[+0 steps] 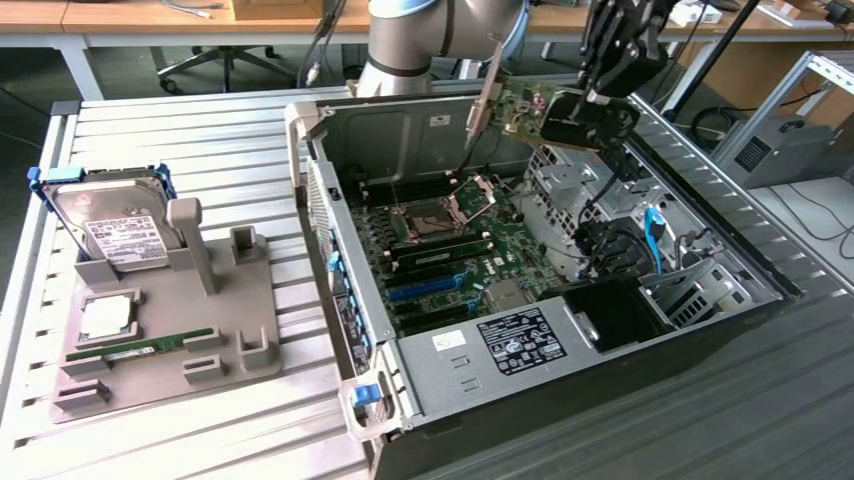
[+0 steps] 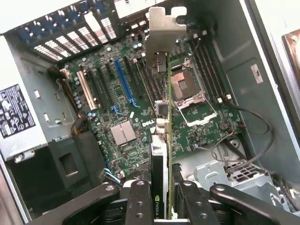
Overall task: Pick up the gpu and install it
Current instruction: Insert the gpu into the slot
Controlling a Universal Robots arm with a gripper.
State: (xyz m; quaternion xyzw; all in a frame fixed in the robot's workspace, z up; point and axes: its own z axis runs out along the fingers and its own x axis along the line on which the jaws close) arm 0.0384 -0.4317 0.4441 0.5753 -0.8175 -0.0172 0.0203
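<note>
The claw (image 2: 163,193) pinches the gpu (image 2: 158,154) edge-on, high over the open case (image 1: 387,130). That's likely so its edge faces the slots (image 2: 124,82) beneath.

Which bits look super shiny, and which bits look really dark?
Wrist view: the silver bracket of the gpu catches the light and looks pale. Exterior view: the black compartment inside the computer case is the darkest patch, deep in shadow.
</note>
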